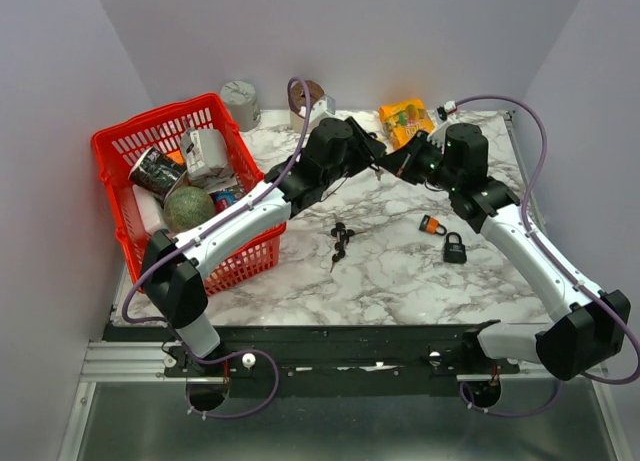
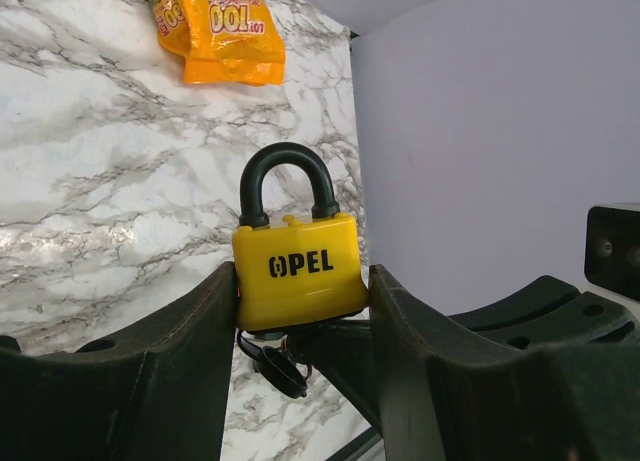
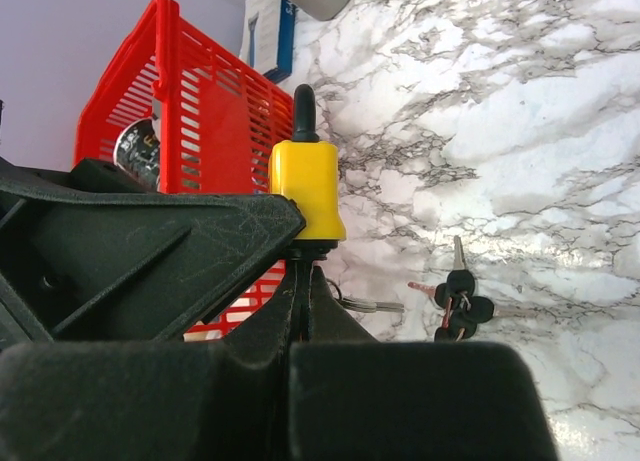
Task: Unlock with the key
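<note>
Between the fingers of the left tool we find the yellow padlock. It is marked OPEL, stands upright with its black shackle closed and pointing away from the wrist, and is clamped by its two narrow edges and held clear of the desk.

Right tool: fingers pressed together with no gap. The tips come up against the underside of the same padlock, opposite the left tool.

Black-headed key: directly under the lock body, touching the right tool's tips, with a ring trailing from it. We cannot tell whether the blade is pinched between those fingers or how far it sits in the lock.

Bunch of keys: flat on the desk, nearer the arm bases than both tools and well apart from them.

Orange padlock and black padlock: side by side on the desk beneath the right forearm, behind its tool.

Yellow snack packet: on the desk beyond the left tool, past the shackle.

Red basket: to the left tool's outer side, alongside its arm, filled with assorted goods.
</note>
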Tool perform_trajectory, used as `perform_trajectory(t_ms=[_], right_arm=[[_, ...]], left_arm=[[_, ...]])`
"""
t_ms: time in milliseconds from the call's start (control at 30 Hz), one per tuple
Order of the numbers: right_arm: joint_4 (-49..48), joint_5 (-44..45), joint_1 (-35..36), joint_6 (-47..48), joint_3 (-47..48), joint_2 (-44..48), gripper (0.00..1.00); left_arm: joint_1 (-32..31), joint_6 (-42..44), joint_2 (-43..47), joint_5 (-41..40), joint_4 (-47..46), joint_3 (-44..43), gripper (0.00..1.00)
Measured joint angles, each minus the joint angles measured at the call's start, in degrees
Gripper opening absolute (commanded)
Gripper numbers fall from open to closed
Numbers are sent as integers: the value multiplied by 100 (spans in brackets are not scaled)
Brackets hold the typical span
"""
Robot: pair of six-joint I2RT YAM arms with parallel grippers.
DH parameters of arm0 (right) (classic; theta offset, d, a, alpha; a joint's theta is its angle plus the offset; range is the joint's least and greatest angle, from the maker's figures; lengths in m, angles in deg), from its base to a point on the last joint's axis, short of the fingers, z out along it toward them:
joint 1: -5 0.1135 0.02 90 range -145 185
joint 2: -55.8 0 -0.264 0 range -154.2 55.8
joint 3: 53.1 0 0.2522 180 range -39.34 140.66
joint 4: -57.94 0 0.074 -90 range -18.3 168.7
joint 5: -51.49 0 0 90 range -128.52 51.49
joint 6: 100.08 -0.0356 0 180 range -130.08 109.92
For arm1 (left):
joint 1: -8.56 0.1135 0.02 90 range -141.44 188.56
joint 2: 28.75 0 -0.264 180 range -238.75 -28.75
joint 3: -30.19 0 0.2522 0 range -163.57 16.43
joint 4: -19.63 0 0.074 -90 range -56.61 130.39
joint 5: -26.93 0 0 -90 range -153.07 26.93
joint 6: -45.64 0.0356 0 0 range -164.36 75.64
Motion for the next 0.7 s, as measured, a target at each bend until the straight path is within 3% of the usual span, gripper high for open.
perform_trajectory(t_ms=[233,700], right_arm=[[-116,-492,-291,-267,-22,20,1],[-1252,-2031,-1119,-1788,-761,553,1]], left_arm=[[-4,162,120,61,-660,326,0],[-35,422,417,846,-2170,920,0]])
